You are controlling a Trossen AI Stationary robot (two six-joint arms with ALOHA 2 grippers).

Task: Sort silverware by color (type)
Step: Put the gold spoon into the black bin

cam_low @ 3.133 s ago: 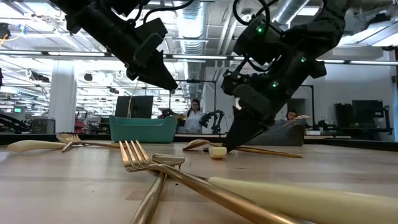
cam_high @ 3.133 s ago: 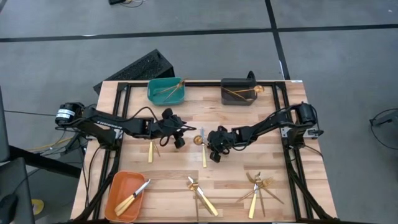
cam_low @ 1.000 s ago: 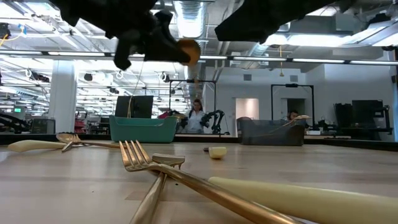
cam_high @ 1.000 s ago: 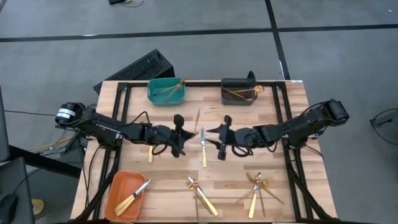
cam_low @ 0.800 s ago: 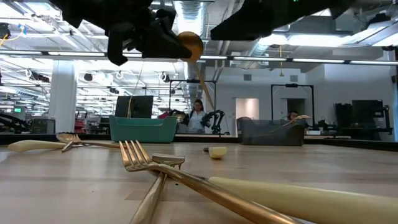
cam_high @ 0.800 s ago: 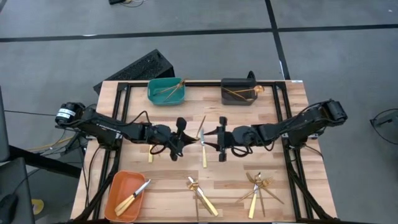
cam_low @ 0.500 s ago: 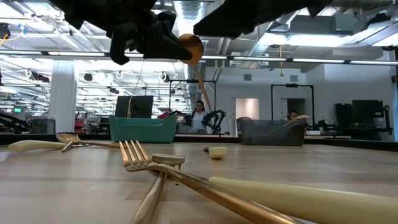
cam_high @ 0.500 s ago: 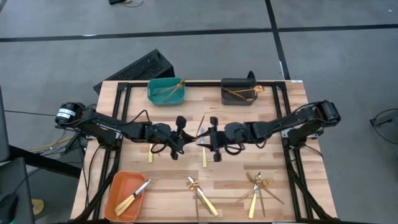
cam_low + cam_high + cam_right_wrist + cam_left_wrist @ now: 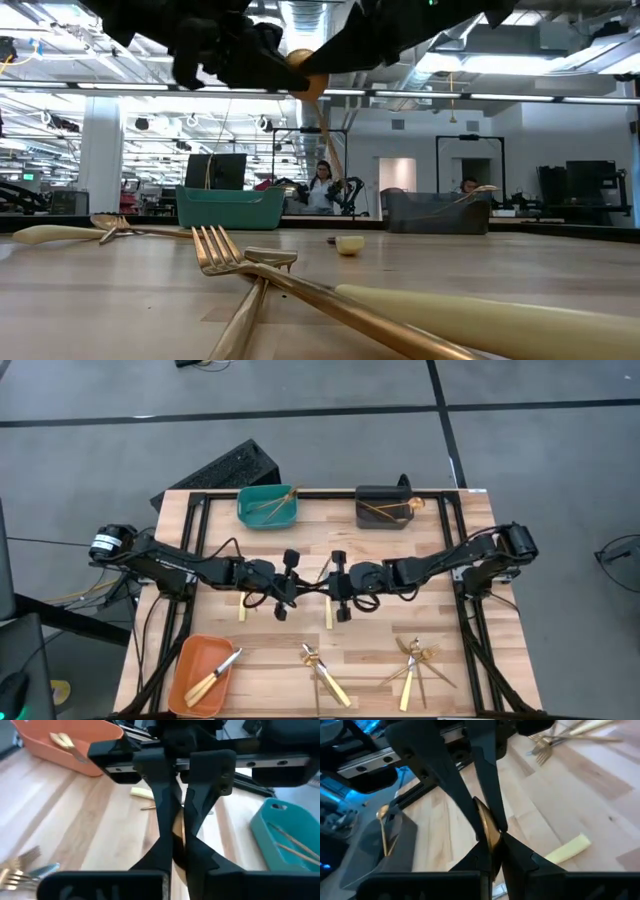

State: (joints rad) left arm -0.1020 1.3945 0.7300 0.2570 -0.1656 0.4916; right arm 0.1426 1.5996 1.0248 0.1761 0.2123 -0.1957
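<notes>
Spoon (image 9: pixel 487 827): gold, raised above desk (image 9: pixel 400 630) centre, 6 o'clock of the teal bin (image 9: pixel 267 507).
Left pincer (image 9: pixel 290 584): clamped on the spoon.
Right pincer (image 9: pixel 335 586): fingers straddling the same spoon; grip cannot be told.
Handling: likely light, stiff, slick; grip at the bowl end.

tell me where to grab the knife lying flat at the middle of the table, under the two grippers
Grip the knife on its pale handle, the end toward the near edge, coming straight down with the fingers across its width. It lies flat and alone on the wood, so nothing crowds its sides; the handle looks thicker than the thin silver blade, probably a surer hold. The left gripper and right gripper meet above it on a spoon.
</notes>
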